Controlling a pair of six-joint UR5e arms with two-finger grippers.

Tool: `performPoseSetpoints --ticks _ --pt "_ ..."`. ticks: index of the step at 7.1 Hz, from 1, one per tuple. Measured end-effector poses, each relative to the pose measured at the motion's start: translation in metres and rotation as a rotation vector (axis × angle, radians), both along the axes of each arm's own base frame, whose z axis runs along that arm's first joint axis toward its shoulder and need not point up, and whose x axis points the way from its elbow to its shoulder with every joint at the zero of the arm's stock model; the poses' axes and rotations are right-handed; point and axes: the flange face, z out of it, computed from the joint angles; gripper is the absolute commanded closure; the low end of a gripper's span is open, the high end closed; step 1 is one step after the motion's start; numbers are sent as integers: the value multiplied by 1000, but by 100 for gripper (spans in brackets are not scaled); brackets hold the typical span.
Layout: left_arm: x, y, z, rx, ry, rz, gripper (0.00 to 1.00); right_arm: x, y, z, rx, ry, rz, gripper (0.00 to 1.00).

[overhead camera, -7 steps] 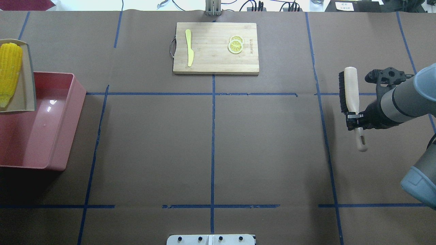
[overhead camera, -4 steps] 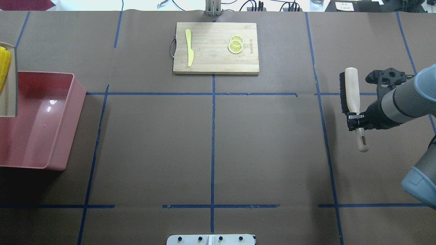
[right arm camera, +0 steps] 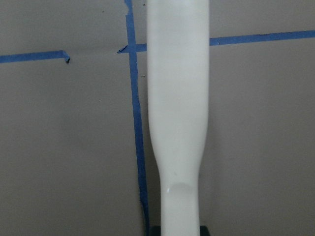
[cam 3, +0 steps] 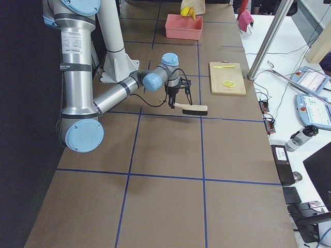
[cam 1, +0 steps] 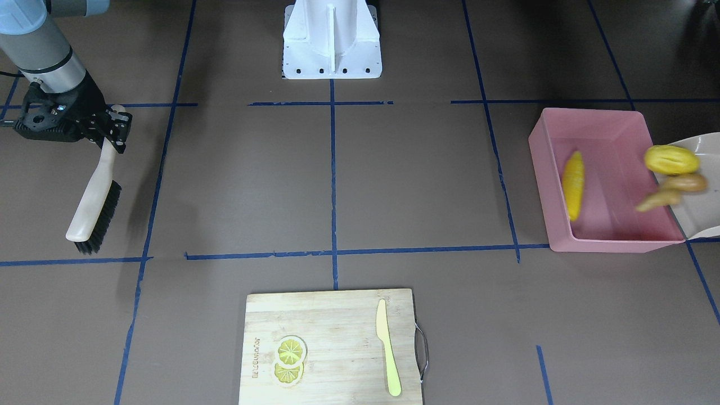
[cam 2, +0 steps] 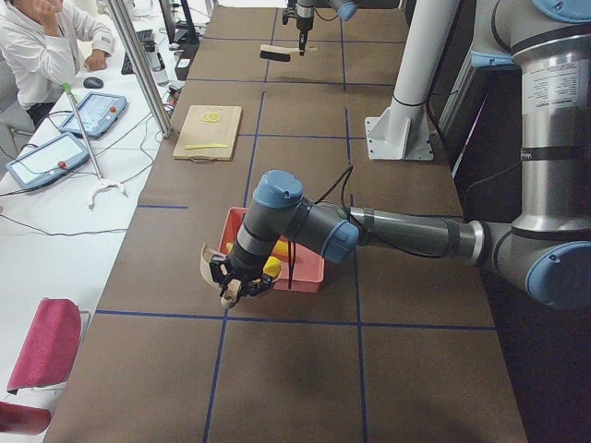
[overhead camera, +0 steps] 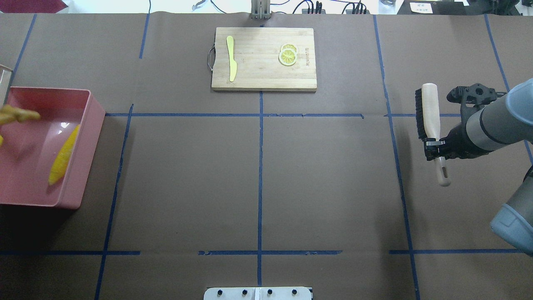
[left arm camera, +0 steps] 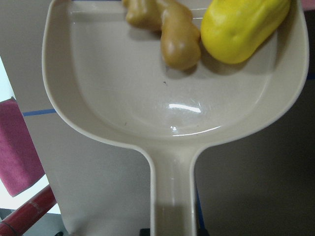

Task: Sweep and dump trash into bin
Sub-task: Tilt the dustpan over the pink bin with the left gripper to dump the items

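The pink bin [cam 1: 541,169] stands at the table's end on my left side; it also shows in the overhead view [overhead camera: 95,121]. The corn cob [cam 1: 574,183] lies inside it, along its wall [overhead camera: 63,157]. My left gripper [cam 2: 236,288] is shut on the handle of the beige dustpan [left arm camera: 172,103], which is tilted over the bin's outer rim. The yellow potato-like piece [cam 1: 671,159] and the tan ginger root [cam 1: 668,192] are at the pan's lip [left arm camera: 170,29], blurred. My right gripper [overhead camera: 435,150] is shut on a white brush [overhead camera: 428,111], far right.
A wooden cutting board [overhead camera: 262,79] sits at the far middle of the table with a yellow-green knife [overhead camera: 231,58] and lemon slices [overhead camera: 288,55] on it. Blue tape lines cross the brown table cover. The robot's base plate [cam 1: 332,64] is at the near middle edge.
The dustpan has tipped further and left the overhead view's left edge. The corn has slid out of it into the bin. The ginger now shows over the bin. The right arm has barely moved.
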Motion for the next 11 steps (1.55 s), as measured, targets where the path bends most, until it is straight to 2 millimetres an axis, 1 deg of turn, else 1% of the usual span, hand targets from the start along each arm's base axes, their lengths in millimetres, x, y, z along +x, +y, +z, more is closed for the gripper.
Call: performPoseSetpoints --ticks 2,3,4,5,6,7,9,10,11 --pt "-3 -10 -12 69 -77 61 100 0 0 1 -2 0 0 100" --pt "-3 -10 -13 74 -87 69 100 -1 0 1 -3 0 0 100" --pt "-1 -11 -13 55 -57 71 100 -1 0 0 -4 -1 1 100" --pt "5 -13 -22 16 26 61 100 -1 0 0 -5 -1 3 100" --pt "12 -20 -43 -25 134 30 100 -2 0 0 -6 -2 5 100" --pt "18 -27 -69 -64 241 -19 100 -2 0 -1 -6 -2 7 100" --pt "28 -39 -114 -115 395 -98 100 -2 0 -2 -6 -3 8 100" --pt "47 -46 -134 -141 446 -106 100 -2 0 -2 -6 -4 9 100" --pt "89 -52 -156 -168 483 -69 100 -2 0 -2 -6 -4 9 100"
